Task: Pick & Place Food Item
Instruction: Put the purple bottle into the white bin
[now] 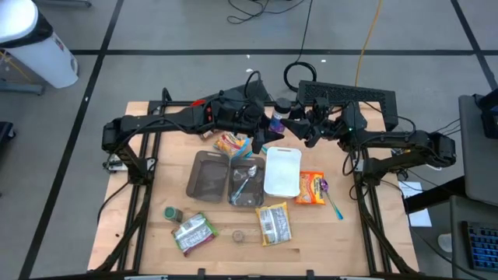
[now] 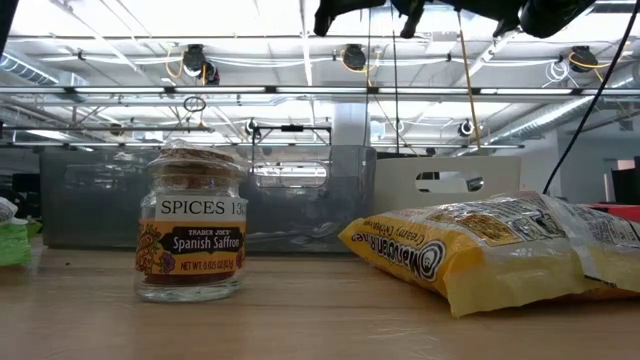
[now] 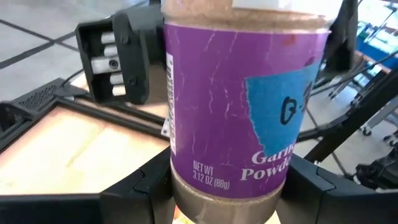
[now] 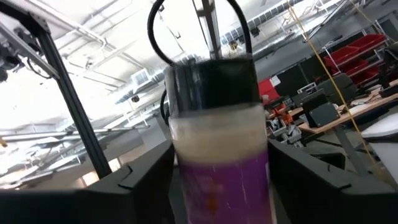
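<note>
High view: wooden table, both arms meeting above its far edge. Step in hand, judged: a mid-air handover of the garlic powder jar. Left gripper pinches the jar at its base; right gripper flanks the lid end, its grip not discernible. Next move likely calls for one side letting go cleanly, then carrying to the clear trays. Also on the table: white tray, snack packets, saffron jar. Beyond: grey floor, cables.
</note>
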